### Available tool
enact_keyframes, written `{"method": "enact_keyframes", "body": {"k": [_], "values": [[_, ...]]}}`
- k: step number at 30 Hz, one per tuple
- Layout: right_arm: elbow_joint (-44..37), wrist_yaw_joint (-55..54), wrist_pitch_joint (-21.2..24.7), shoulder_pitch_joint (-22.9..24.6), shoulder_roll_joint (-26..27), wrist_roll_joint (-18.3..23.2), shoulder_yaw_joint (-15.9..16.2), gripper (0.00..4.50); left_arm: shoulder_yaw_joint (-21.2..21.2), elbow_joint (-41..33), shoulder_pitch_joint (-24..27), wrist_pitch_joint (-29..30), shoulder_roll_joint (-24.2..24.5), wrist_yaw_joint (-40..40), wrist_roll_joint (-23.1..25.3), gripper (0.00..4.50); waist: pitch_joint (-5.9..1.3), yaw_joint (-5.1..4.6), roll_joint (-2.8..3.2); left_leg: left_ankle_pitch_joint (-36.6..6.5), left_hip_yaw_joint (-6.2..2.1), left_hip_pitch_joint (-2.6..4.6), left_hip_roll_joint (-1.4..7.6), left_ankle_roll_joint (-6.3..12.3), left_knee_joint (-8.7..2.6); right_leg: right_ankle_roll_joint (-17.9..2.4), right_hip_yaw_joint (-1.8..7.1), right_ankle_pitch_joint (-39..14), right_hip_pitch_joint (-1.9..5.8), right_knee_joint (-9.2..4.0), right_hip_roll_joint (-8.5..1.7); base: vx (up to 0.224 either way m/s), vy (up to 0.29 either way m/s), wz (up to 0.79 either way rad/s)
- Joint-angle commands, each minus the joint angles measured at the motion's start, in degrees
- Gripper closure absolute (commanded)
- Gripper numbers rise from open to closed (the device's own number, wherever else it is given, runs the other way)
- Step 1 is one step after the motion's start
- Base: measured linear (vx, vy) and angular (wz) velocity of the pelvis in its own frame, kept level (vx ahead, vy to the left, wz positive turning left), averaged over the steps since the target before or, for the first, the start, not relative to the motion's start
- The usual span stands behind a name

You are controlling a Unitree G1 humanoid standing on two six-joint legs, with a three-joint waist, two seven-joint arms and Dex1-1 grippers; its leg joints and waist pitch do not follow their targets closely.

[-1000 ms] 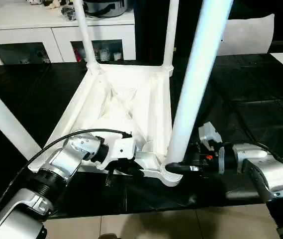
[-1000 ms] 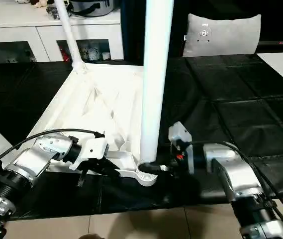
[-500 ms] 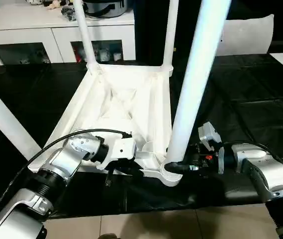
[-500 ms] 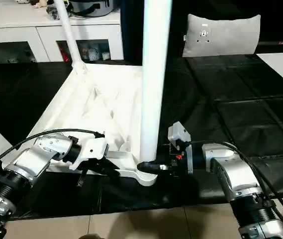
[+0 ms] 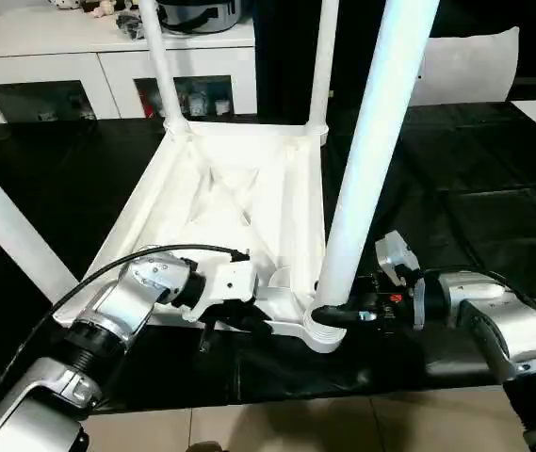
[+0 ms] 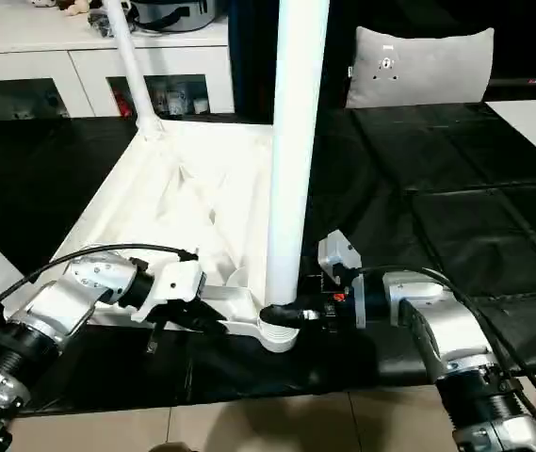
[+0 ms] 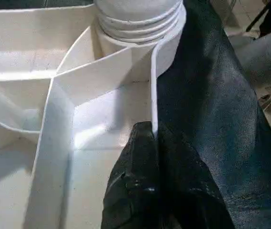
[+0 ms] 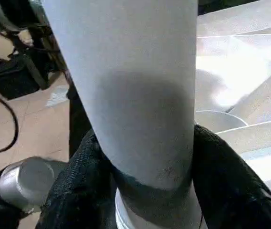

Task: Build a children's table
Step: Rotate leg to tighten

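The children's table top (image 5: 235, 193) lies upside down on a black mat, ribbed underside up. Two thin legs (image 5: 159, 56) stand in its far corners, and another leg (image 5: 4, 226) slants at the near left. A thick white leg (image 5: 371, 160) stands upright in the near right corner socket (image 5: 319, 334). My right gripper (image 5: 332, 316) is shut around this leg's base, and its black fingers (image 8: 78, 171) press on both sides of the leg (image 8: 140, 95). My left gripper (image 5: 247, 322) is shut on the top's near rim, the thin wall (image 7: 153, 90) pinched between its fingers (image 7: 135, 186).
A white glass-door cabinet (image 5: 107, 56) stands behind the mat, and a grey cushion (image 6: 423, 61) leans at the back right. The black mat (image 5: 456, 188) stretches away to the right. Tiled floor (image 5: 296, 424) begins just past the mat's near edge.
My right gripper's fingers have closed in on the base of the near right leg. The left gripper and the table top have stayed put.
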Motion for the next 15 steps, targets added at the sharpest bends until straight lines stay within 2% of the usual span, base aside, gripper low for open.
{"method": "enact_keyframes", "body": {"k": [1, 2, 3, 4, 5, 6, 7, 8, 9, 10, 11, 12, 13, 15], "values": [[-0.6, -6.1, 1.9, -0.5, 2.2, -1.1, -0.3, 2.48, -0.9, -1.8, 0.7, 3.4, -2.0, 2.2, -0.1, 4.5, -3.67, -0.71, -0.66, -12.1, -0.09, 0.37, 1.48, 1.69, -4.43, -9.5, 2.3, -22.0, 3.09, -3.91, -2.93, 0.0, 0.0, 0.0], [-0.2, -9.7, 2.0, -0.8, 3.4, -2.6, -0.4, 2.48, -0.4, -2.4, 0.7, 5.1, -2.8, 3.8, -0.2, 4.5, -3.58, -0.9, -0.65, -13.1, -0.09, 0.5, 1.37, 1.26, -4.49, -9.0, 2.24, -24.0, 3.05, -4.14, -2.97, 0.0, 0.0, 0.0], [0.8, -15.2, 2.2, -1.4, 5.5, -4.6, -0.9, 2.49, 0.5, -2.7, 0.6, 7.0, -4.4, 6.8, -0.2, 4.5, -3.15, -1.53, -0.82, -15.4, -0.12, 0.63, 1.05, 0.49, -4.55, -7.4, 2.05, -28.7, 2.97, -4.83, -3.02, 0.0, 0.0, 0.0], [1.8, -21.2, 2.6, -2.1, 7.8, -6.5, -1.6, 2.49, 1.7, -2.6, 0.2, 9.0, -6.3, 10.8, 0.0, 4.5, -2.77, -2.4, -0.86, -17.8, -0.35, 0.89, 0.73, -0.45, -4.55, -5.3, 1.5, -34.2, 2.82, -5.54, -2.98, 0.0, 0.0, 0.0], [1.8, -21.2, 2.6, -2.1, 7.8, -6.5, -1.6, 2.49, 1.7, -2.6, 0.2, 9.0, -6.3, 10.8, 0.0, 4.5, -2.67, -2.86, -0.84, -19.0, -0.4, 1.11, 0.49, -0.68, -4.39, -4.1, 1.13, -36.9, 2.72, -6.02, -2.92, 0.0, 0.0, 0.0], [2.7, -25.8, 3.3, -2.7, 9.6, -7.7, -2.3, 2.49, 2.6, -2.3, -0.2, 10.3, -8.0, 14.1, 0.2, 4.5, -2.79, -3.24, -0.91, -19.6, -0.55, 1.43, 0.33, -0.84, -4.22, -3.1, 0.85, -38.6, 2.69, -6.42, -3.02, 0.0, 0.0, 0.0], [4.2, -33.6, 5.5, -3.8, 13.0, -8.3, -4.5, 2.49, 4.6, -1.7, -1.0, 13.0, -11.2, 20.7, 0.9, 4.5, -2.81, -4.63, -0.74, -19.3, -0.79, 0.63, 0.31, -0.74, -4.43, -1.9, 0.38, -37.8, 3.22, -6.65, -2.76, 0.0, 0.0, 0.0], [4.6, -36.0, 6.4, -4.1, 14.1, -8.2, -5.3, 2.49, 5.1, -1.5, -1.2, 13.8, -12.2, 22.7, 1.0, 4.5, -2.93, -5.0, -0.59, -19.8, -0.86, 0.9, 0.22, -0.76, -4.29, -1.8, 0.03, -38.0, 2.95, -6.91, -2.68, 0.0, 0.0, 0.0], [4.8, -38.5, 7.4, -4.2, 15.5, -7.8, -6.4, 2.49, 5.8, -2.0, -1.4, 15.4, -13.6, 25.0, 1.0, 4.5, -2.99, -5.85, -0.67, -20.7, -0.99, 1.03, 0.16, -0.46, -4.18, -1.8, -0.19, -37.3, 2.94, -7.16, -2.63, 0.0, 0.0, 0.0], [4.7, -39.1, 6.3, -4.1, 16.0, -8.0, -6.4, 2.49, 6.3, -2.0, -1.5, 16.1, -14.9, 26.9, 0.9, 4.5, -3.04, -6.12, -0.61, -21.1, -1.04, 1.07, 0.13, -0.09, -4.2, -1.8, -0.36, -36.9, 3.02, -7.26, -2.57, 0.0, 0.0, 0.0], [4.7, -39.2, 6.1, -4.0, 16.1, -8.1, -6.4, 2.49, 6.4, -2.1, -1.5, 16.2, -15.0, 27.2, 0.9, 4.5, -3.13, -6.49, -0.74, -20.9, -1.07, 0.69, 0.2, 0.8, -4.34, -1.7, -0.34, -35.6, 3.34, -7.26, -2.61, 0.0, 0.0, 0.0], [4.6, -40.0, 5.0, -3.8, 16.8, -8.4, -6.4, 2.49, 6.8, -2.4, -1.6, 17.0, -16.3, 28.7, 0.8, 4.5, -3.27, -6.45, -0.58, -20.6, -1.06, 0.7, 0.26, 1.22, -4.38, -1.8, -0.29, -34.8, 3.42, -7.29, -2.68, 0.0, 0.0, 0.0], [4.5, -40.2, 4.6, -3.7, 17.1, -8.6, -6.4, 1.96, 6.8, -2.5, -1.7, 17.1, -16.7, 29.1, 0.8, 4.5, -3.25, -6.59, -0.71, -20.3, -0.85, 0.85, 0.34, 1.91, -4.41, -2.9, -0.04, -32.9, 2.99, -7.23, -2.62, 0.0, 0.0, 0.0], [4.1, -40.9, 3.8, -3.2, 17.8, -9.3, -6.2, 1.8, 6.7, -3.1, -1.6, 17.5, -17.5, 29.8, 1.3, 4.5, -3.34, -6.51, -0.69, -19.1, -0.72, 0.69, 0.33, 2.39, -4.46, -3.9, 0.32, -31.5, 3.1, -6.86, -2.69, 0.0, 0.0, 0.0]]}}
